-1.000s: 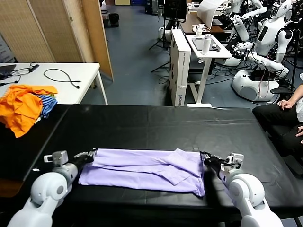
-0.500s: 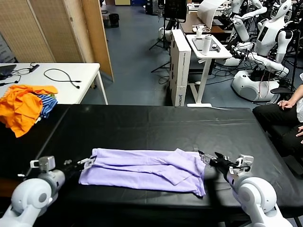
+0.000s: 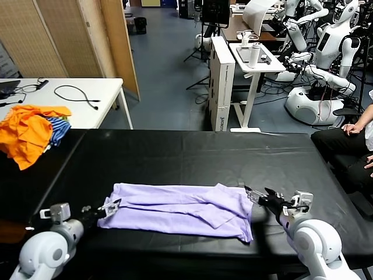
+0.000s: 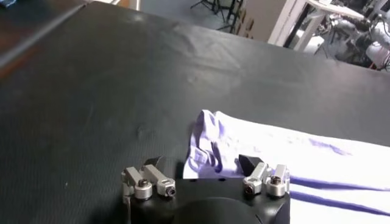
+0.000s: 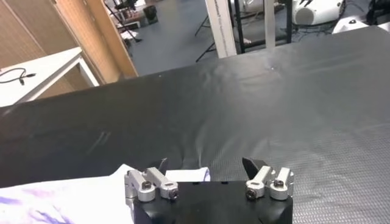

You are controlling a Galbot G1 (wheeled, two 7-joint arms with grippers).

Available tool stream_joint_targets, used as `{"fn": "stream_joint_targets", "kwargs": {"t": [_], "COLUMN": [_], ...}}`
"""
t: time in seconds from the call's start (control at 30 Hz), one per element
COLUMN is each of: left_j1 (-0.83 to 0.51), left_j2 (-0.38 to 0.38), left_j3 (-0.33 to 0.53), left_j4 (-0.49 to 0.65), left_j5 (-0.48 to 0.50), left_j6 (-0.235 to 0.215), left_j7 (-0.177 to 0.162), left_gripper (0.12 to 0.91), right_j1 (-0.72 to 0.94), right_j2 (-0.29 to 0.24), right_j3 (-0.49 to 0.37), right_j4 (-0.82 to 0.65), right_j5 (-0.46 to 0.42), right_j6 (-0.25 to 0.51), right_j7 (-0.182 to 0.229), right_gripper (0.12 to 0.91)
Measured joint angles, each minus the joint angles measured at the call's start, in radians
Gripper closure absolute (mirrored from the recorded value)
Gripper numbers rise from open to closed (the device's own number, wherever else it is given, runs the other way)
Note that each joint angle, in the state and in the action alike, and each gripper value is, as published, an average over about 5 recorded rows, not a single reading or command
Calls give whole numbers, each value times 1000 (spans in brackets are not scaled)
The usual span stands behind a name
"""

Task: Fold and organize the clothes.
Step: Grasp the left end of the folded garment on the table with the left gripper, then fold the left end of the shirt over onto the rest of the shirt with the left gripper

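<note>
The pale lavender T-shirt (image 3: 180,210) lies folded into a long band across the near part of the black table (image 3: 192,154). My left gripper (image 3: 108,205) is open at the shirt's left end. In the left wrist view the shirt's rumpled corner (image 4: 204,146) lies between the spread jaws of that gripper (image 4: 201,165), not clamped. My right gripper (image 3: 256,195) is open at the shirt's right end. In the right wrist view a pale corner of the shirt (image 5: 186,175) shows just at the base of that gripper (image 5: 206,164).
A pile of orange garments (image 3: 23,131) with a blue-striped one (image 3: 58,129) sits at the table's far left. A white side table (image 3: 76,102) with a cable stands behind it. A seated person (image 3: 349,146) is at the right, with other robots behind.
Both grippers have let go of the shirt's ends and drawn back outward, the left arm further. The shirt's left corner has settled onto the table.
</note>
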Motion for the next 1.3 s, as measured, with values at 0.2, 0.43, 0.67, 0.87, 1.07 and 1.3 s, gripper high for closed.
{"fn": "stream_joint_targets", "kwargs": {"t": [0.2, 0.43, 0.67, 0.87, 1.07, 1.3], "left_j1": [13, 17, 19, 48, 85, 114], "left_j2": [-24, -38, -32, 3, 56, 74], "left_j3": [4, 19, 24, -10, -87, -158], "left_j4": [-9, -12, -16, -8, 18, 18], "left_j5": [23, 59, 136, 348, 561, 578], "left_j6": [-3, -10, -43, -122, -207, -222], "left_j7": [3, 4, 28, 70, 93, 84], "left_gripper": [534, 834, 840, 840, 840, 840], "right_j1": [2, 8, 13, 21, 21, 5], "right_j2": [2, 4, 5, 14, 22, 24], "right_j3": [0, -3, -4, -8, -15, -8], "right_j4": [-6, -15, -18, -26, -26, -13], "right_j5": [-1, -6, -7, -7, -8, -8], "right_j6": [0, 0, 0, 0, 0, 0], "right_j7": [1, 1, 3, 5, 6, 6], "right_gripper": [118, 118, 118, 118, 118, 118]}}
